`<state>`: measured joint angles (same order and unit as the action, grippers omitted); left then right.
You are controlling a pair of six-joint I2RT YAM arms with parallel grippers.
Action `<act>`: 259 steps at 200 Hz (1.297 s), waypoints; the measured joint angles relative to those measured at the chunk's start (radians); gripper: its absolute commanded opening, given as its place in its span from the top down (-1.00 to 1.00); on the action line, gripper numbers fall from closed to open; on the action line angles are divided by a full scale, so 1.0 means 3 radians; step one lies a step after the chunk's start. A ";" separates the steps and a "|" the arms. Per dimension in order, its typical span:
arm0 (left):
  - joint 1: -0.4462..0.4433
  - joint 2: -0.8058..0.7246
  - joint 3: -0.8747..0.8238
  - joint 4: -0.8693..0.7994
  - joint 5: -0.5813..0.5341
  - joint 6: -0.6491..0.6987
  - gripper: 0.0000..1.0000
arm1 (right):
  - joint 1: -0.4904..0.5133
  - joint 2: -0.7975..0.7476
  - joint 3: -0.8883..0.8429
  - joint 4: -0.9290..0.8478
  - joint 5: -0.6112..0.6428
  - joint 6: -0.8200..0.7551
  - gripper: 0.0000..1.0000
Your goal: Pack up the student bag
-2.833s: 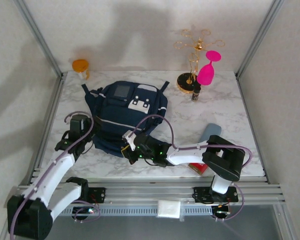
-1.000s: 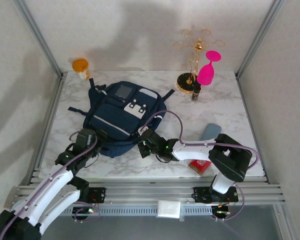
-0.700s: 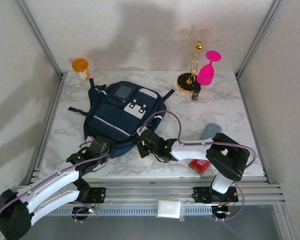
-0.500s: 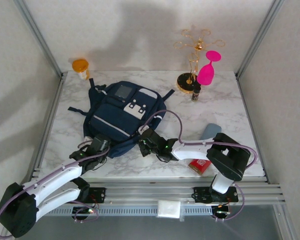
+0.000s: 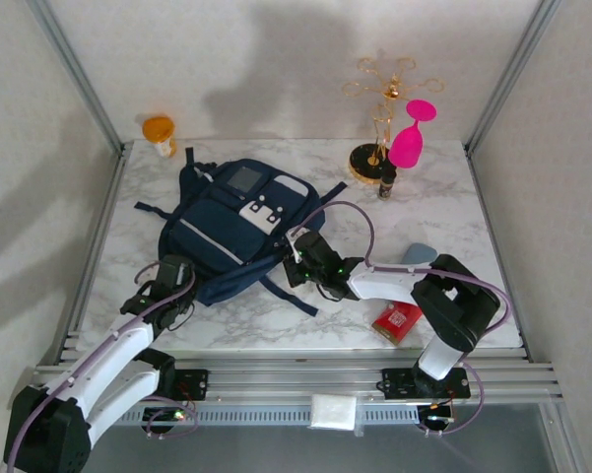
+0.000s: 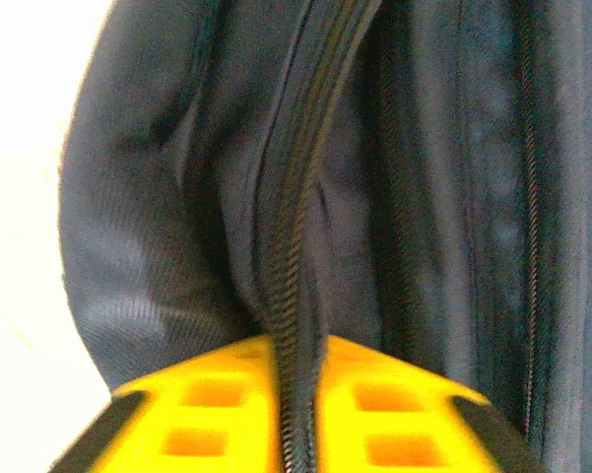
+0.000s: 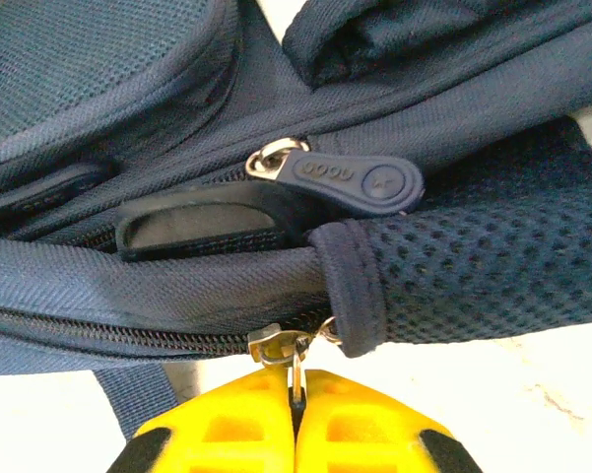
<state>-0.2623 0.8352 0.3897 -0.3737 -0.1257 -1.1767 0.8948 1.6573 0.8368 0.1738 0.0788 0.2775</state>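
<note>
**A:** From above, where does the backpack sit?

**B:** The backpack (image 5: 231, 232) lies flat on the marble table (image 5: 443, 207), left of centre. It is a rounded navy fabric shape with white patches, a grey square and dark straps trailing out. The left gripper (image 5: 180, 278) is at its near left edge and the right gripper (image 5: 296, 261) at its near right edge.

**A:** What else is on the table?

**B:** An orange cup (image 5: 159, 131) stands at the far left corner. On the far right there is a wiry gold stand (image 5: 378, 99) with a pink glass (image 5: 411, 138). A red box (image 5: 397, 320) lies near the front.

**A:** And the left wrist view?

**B:** It is close and rather blurred. Woven navy cloth hangs in soft folds. A dark toothed zipper track (image 6: 294, 246) runs down between the two yellow fingers (image 6: 207, 409), which pinch it.

**A:** The right wrist?

**B:** That one is sharper. The yellow fingers are pressed together on a thin metal pull (image 7: 297, 370) that hangs from a slider. Above it an oval rubber tab (image 7: 350, 182) sits on a steel ring. To the right is an open-weave mesh pocket (image 7: 473, 266) with a bound edge.
</note>
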 measured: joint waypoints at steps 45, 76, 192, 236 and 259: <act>0.0039 -0.0281 0.0306 -0.0338 -0.0080 0.0277 0.09 | -0.0039 -0.0662 -0.0230 -0.0244 -0.0076 0.0118 -0.31; -0.0310 -0.0146 0.0552 -0.0341 -0.0103 0.0348 -0.01 | -0.0197 -0.0637 0.0135 -0.0540 -0.0089 0.0434 -0.31; -0.1208 0.0684 0.0918 -0.0144 -0.0207 0.0313 -0.08 | -0.0544 0.0958 0.1626 -0.1142 -0.0033 0.1832 0.01; -0.1362 0.0711 0.0762 0.0060 -0.0254 0.0069 -0.08 | -0.0549 0.0989 0.1748 -0.1138 0.0013 0.2012 -0.15; -0.1287 0.0875 0.0743 0.0072 -0.0272 0.0066 -0.05 | -0.0561 0.1026 0.1774 -0.1123 0.0014 0.2060 -0.09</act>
<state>-0.6483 1.0977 0.6125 -0.3519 -0.2073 -1.1568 0.7265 1.9652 1.3689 -0.1631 0.0830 0.8955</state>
